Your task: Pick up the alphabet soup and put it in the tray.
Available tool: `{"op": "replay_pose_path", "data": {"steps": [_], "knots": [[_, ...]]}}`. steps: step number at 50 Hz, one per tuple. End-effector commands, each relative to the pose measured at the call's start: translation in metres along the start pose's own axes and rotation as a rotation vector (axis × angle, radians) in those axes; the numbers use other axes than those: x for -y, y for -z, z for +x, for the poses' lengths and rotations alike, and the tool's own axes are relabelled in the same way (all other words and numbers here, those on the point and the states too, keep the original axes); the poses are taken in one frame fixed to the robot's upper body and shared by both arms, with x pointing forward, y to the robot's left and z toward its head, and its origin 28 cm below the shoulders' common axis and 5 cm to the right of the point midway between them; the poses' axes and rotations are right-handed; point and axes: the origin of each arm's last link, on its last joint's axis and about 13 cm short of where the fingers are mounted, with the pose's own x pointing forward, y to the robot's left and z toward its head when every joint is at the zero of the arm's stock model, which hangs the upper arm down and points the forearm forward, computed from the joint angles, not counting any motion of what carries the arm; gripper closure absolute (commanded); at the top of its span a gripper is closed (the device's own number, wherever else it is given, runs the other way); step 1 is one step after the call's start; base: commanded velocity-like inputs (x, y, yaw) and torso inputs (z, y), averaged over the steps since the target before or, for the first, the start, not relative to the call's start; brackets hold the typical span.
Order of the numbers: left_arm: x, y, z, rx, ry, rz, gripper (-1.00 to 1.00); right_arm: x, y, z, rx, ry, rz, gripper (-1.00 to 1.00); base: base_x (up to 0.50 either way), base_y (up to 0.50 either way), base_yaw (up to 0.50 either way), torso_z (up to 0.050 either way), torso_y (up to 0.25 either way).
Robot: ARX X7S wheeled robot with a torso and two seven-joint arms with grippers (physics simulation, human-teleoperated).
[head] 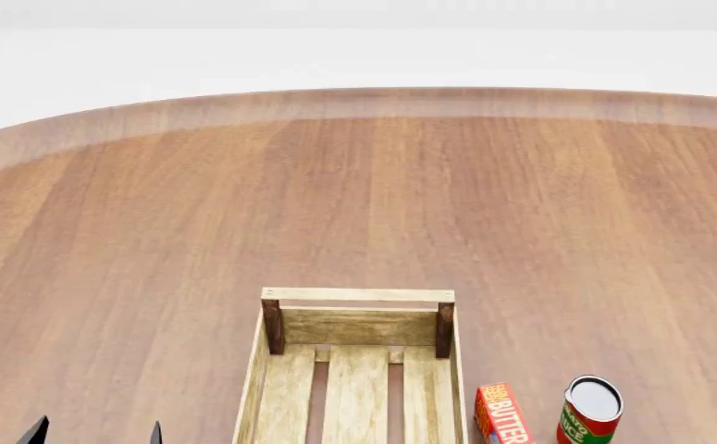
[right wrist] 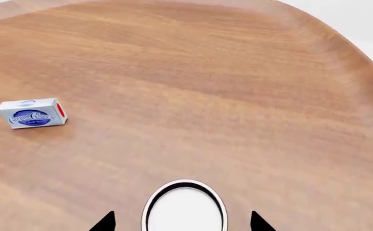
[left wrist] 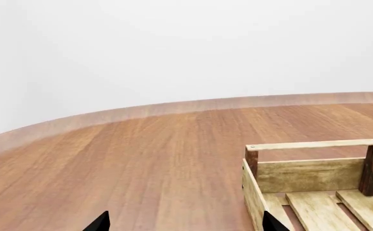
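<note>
The tray (head: 358,295), a light-wood slatted crate with dark corner posts, stands at the near middle of the table and holds nothing. It also shows in the left wrist view (left wrist: 311,174). My left gripper (head: 95,433) is open and empty just left of the tray; its fingertips (left wrist: 99,222) show in the left wrist view. My right gripper (right wrist: 183,222) is open, out of the head view. A can's silver-white top (right wrist: 185,204) lies between and below its fingertips. The can's label is hidden, so I cannot tell whether it is the alphabet soup.
A red and green can (head: 591,410) and a red butter box (head: 501,416) stand right of the tray. A white and blue cream cheese box (right wrist: 31,113) lies on the wooden table (head: 358,203), whose curved far edge meets a white background.
</note>
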Motion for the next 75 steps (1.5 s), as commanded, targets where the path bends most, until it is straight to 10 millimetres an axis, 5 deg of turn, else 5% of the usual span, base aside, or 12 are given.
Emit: {"op": "replay_pose_path", "data": {"steps": [1, 69, 70, 75], "knots": [[0.000, 0.000, 0.000, 0.002, 0.000, 0.000, -1.00, 0.002, 0.005, 0.005, -0.020, -0.002, -0.002, -1.00, 0.00, 0.00, 0.00, 0.000, 0.000], [0.000, -0.001, 0.000, 0.005, 0.000, -0.002, -1.00, -0.001, 0.026, 0.021, -0.052, -0.001, -0.055, -1.00, 0.00, 0.00, 0.00, 0.000, 0.000], [0.000, -0.001, 0.000, 0.005, -0.001, -0.002, -1.00, -0.002, 0.026, 0.020, -0.043, -0.015, -0.064, 1.00, 0.00, 0.00, 0.00, 0.000, 0.000], [0.000, -0.001, 0.000, 0.007, -0.001, -0.002, -1.00, -0.003, 0.026, 0.020, -0.035, -0.020, -0.065, 1.00, 0.00, 0.00, 0.00, 0.000, 0.000]]}}
